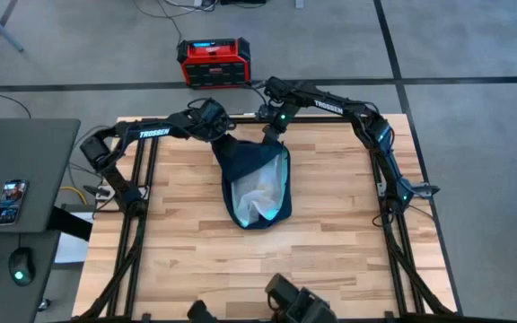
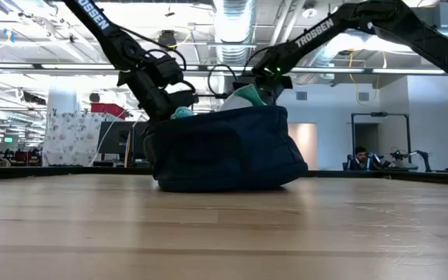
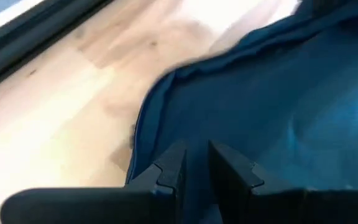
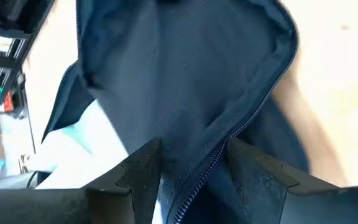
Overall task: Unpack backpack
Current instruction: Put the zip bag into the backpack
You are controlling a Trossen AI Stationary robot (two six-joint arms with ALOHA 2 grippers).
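While one backpack (image 1: 255, 184) lies open on the desk (image 1: 330, 260), two grippers are at its far rim. Left gripper (image 3: 196, 163): fingers nearly together, pinched on the backpack's edge fabric, with the bag's body reaching away in front of it. Right gripper (image 4: 190, 163): fingers set around the zipper edge, still apart on the opposite side of the opening. Pale lining and light contents show inside. One red-black box (image 1: 211, 61) sits on the floor beyond both grippers.

Two dark arms, white TROSSEN lettering, green lights
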